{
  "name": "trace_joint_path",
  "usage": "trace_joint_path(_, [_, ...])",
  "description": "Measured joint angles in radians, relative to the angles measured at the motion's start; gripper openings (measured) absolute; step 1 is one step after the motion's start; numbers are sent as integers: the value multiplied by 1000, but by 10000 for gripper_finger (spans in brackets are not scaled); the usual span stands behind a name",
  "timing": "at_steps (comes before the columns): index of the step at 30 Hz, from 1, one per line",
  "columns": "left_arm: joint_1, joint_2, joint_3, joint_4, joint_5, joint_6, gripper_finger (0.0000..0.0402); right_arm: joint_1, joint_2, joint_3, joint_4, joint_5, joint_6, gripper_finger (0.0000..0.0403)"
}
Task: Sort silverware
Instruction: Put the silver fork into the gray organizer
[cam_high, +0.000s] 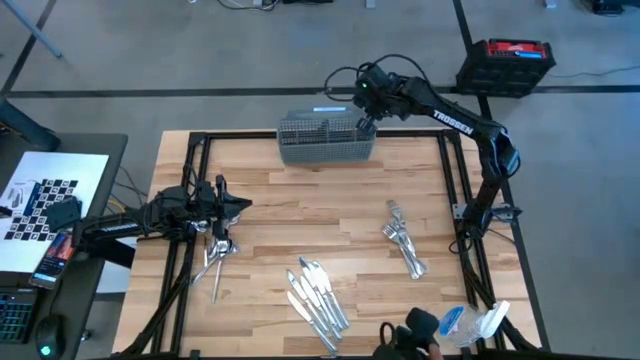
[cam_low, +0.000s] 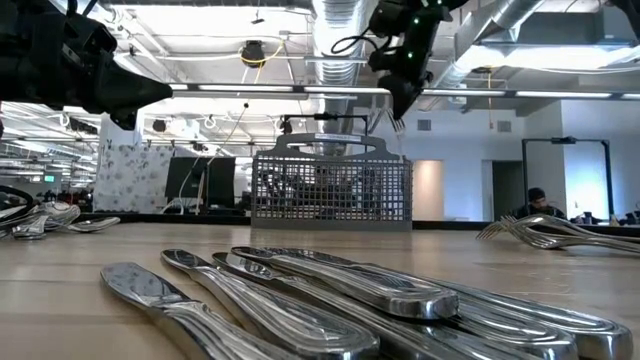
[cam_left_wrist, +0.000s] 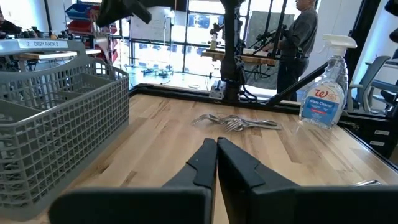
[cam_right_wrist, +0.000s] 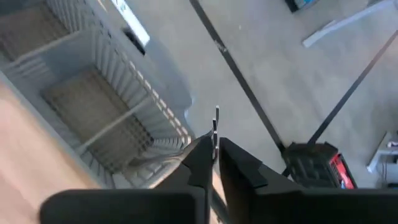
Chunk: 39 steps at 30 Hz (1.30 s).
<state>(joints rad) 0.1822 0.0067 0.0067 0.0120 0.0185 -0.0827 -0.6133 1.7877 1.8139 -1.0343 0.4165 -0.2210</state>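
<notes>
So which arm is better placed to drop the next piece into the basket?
Right, probably. The right gripper hangs over the basket, shut on a slim metal piece. The left gripper is shut, empty, near the spoons.

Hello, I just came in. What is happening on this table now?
A two-armed robot is sorting cutlery into a grey basket at the far edge of the table. The right claw is above the basket's right end, shut on a thin metal piece. The left claw is shut and empty, near the spoons. The knives and the forks lie in separate piles on the table.
</notes>
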Motion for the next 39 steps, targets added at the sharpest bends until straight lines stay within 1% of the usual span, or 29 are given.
trace_joint_path(6, [0,0,0,0,0,0,0,54,-56,38,-68,-2,3,123])
trace_joint_path(8, [0,0,0,0,0,0,0,68,-83,66,-158,-1,26,150])
trace_joint_path(10, [0,0,0,0,0,0,0,92,-112,88,-300,-14,113,172])
trace_joint_path(11, [0,0,0,0,0,0,0,105,-131,88,-367,-55,174,181])
trace_joint_path(14, [0,0,0,0,0,0,0,151,-200,33,-493,-268,315,199])
trace_joint_path(15, [0,0,0,0,0,0,0,175,-224,-13,-506,-299,343,202])
trace_joint_path(16, [0,0,0,0,0,0,0,203,-250,-73,-502,-302,366,203])
trace_joint_path(18, [0,0,0,0,0,0,0,254,-302,-221,-442,-273,419,204])
trace_joint_path(20, [0,0,0,0,0,0,0,286,-355,-386,-334,-258,490,201])
trace_joint_path(23, [0,0,0,0,0,0,0,316,-399,-606,-178,-292,607,196])
trace_joint_path(25, [0,0,0,0,0,0,0,329,-404,-713,-117,-308,682,195])
trace_joint_path(27, [0,0,0,0,0,0,0,339,-408,-792,-74,-311,743,195])
trace_joint_path(31, [0,0,0,0,0,0,0,361,-407,-908,20,-315,828,200])
trace_joint_path(35, [0,0,0,0,0,0,0,388,-408,-983,159,-317,889,203])
trace_joint_path(39, [0,0,0,0,0,0,0,404,-407,-1048,251,-320,948,203])
